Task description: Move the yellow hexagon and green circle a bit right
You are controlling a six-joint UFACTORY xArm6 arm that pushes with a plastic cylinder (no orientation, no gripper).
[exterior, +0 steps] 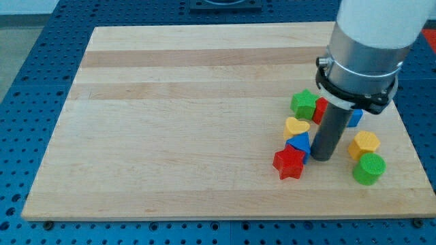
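The rod has no claw; its tip (321,158) rests just right of the blue block (300,142), left of the yellow hexagon (364,144) and green circle (369,168). The arm hides most of another red block (319,109) and blue block (354,118).

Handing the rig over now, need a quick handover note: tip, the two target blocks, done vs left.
My tip is down on the board, just to the view's right of the blue block and red star, and to the view's left of the yellow hexagon.
The yellow hexagon sits near the board's right edge, with the green circle directly below it, nearly touching.
The tip is apart from both targets, with a gap to the hexagon.
Done: cannot tell from this frame whether either has been pushed.
Left: probably push both a bit toward the view's right; little board remains there, so go gently.
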